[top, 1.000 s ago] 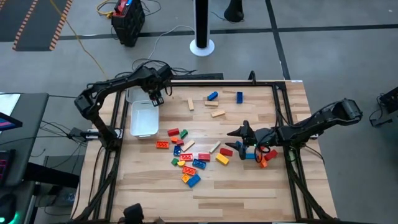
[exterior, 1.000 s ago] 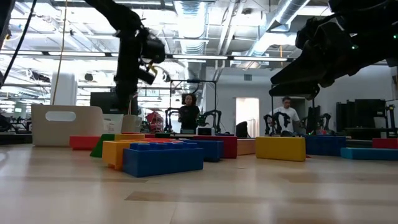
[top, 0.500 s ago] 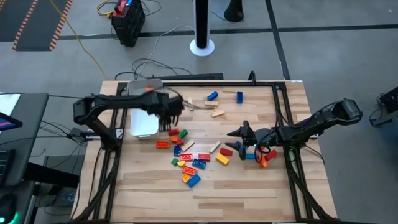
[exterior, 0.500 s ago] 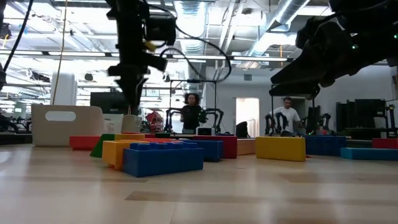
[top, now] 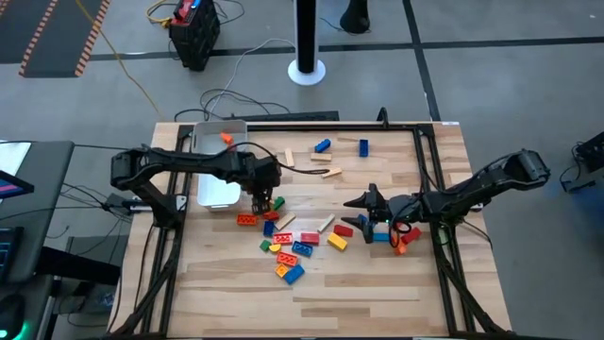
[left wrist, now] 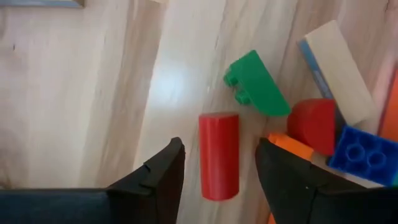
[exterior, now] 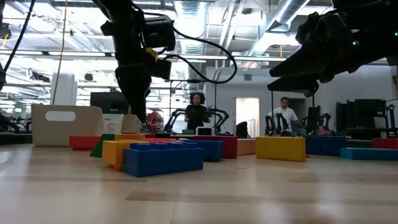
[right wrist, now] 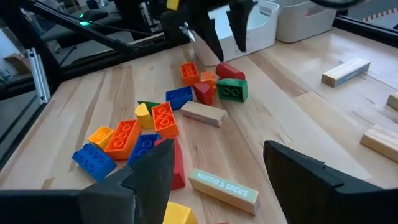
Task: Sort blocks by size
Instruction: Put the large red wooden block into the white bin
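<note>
1. The left pincer hangs over a red block with its fingers spread, one on each side. It pinches nothing.
2. In the view from above, that red block lies at the 11 o'clock edge of the pile of blocks near the middle of the worktop.
3. A green block lies just beside the red one.
4. More blocks lie apart toward 12 o'clock.
5. A white tray sits at 10 o'clock, with an orange piece in the grey tray behind it.
6. The right pincer waits at 3 o'clock of the pile, fingers spread, pinching nothing.
</note>
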Motion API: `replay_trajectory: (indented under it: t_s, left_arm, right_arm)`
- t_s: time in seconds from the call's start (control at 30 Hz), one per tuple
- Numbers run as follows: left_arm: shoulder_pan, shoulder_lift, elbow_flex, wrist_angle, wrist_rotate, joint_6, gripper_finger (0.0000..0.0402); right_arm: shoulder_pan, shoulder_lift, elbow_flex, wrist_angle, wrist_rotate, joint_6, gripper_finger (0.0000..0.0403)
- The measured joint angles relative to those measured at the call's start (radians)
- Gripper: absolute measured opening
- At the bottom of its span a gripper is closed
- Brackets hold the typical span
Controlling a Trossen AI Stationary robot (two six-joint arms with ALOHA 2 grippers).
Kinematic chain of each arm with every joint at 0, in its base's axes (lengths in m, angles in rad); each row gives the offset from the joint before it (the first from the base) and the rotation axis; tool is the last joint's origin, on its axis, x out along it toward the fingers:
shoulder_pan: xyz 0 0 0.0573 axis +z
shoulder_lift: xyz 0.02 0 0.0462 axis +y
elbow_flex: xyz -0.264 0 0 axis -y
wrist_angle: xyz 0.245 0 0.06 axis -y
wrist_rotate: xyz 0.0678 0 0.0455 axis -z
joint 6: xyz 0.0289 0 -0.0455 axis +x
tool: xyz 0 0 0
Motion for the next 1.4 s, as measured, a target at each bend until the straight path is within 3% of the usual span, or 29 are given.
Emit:
replay_trajectory:
  t_s: [0.47,0.7,0.8,1.03,1.23,1.4]
  left_arm:
    - [0.002,0.149,-0.007,0.014,-0.006,-0.009,0.019]
    - [0.004,0.151,-0.006,-0.001,-0.006,-0.005,0.0113]
    - [0.004,0.149,-0.002,-0.01,-0.01,0.005,0.0113]
    - [0.02,-0.002,0.043,-0.109,-0.126,0.022,0.0113]
    - [0.061,-0.173,0.046,-0.299,-0.261,-0.075,0.0113]
    - [0.108,-0.234,-0.02,-0.364,-0.309,-0.144,0.0113]
  right_arm:
    - [0.013,0.0,0.0,0.012,0.0,-0.001,0.0274]
    - [0.013,0.0,0.0,0.011,0.0,-0.004,0.0274]
    - [0.013,0.0,0.0,0.011,0.0,-0.004,0.0274]
    - [0.013,0.0,0.0,0.006,0.0,-0.003,0.0274]
    - [0.013,0.0,0.0,0.001,0.0,-0.003,0.0274]
    - [0.013,0.0,0.0,0.0,0.0,-0.003,0.0274]
